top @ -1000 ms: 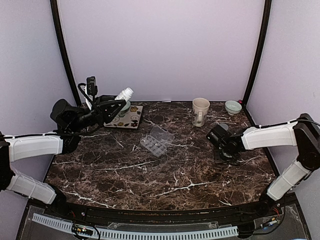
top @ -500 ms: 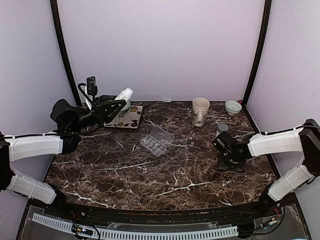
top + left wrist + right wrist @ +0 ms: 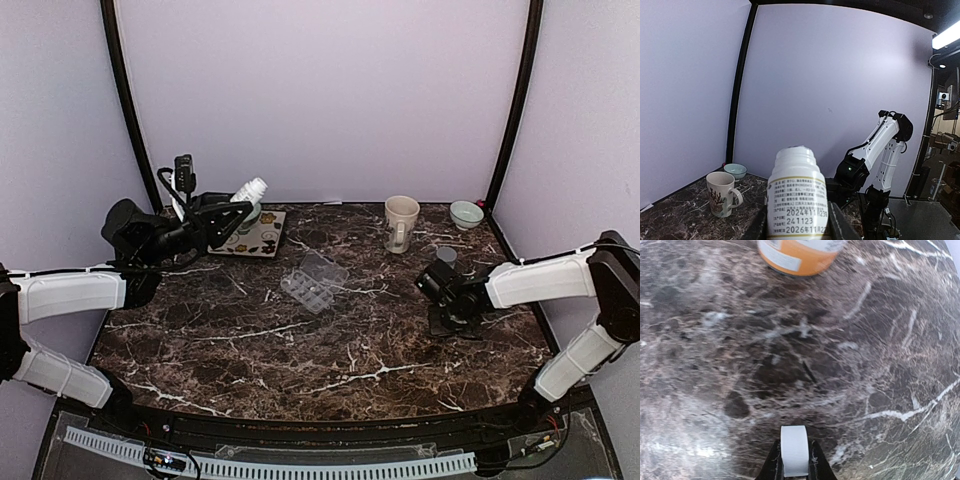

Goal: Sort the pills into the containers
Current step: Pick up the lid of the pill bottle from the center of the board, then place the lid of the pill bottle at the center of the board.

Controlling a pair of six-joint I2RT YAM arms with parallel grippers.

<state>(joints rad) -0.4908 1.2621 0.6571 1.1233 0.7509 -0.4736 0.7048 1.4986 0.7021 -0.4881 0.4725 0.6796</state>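
Viewing from top: pill organizer (image 3: 313, 281) placed centrally, lid opened for filling; white bottle (image 3: 247, 190) held raised, tilted, by left gripper (image 3: 236, 208). Left wrist: bottle clamped, seemingly uncapped. Right wrist: ribbed white cap (image 3: 794, 450) pinched by right gripper (image 3: 794, 462), low over table (image 3: 715, 340), probably kept clear of pouring.

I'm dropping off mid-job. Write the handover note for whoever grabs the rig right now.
Left claw: shut on the white bottle, held raised at the left rear, neck apparently uncapped.
Right claw: shut on a white cap, low over the table near the orange bottle.
Pill organizer: mid-table, lid open; its contents are too small to tell.
Done: white bottle seemingly opened.
Left: apparently all the sorting of pills into the cells.
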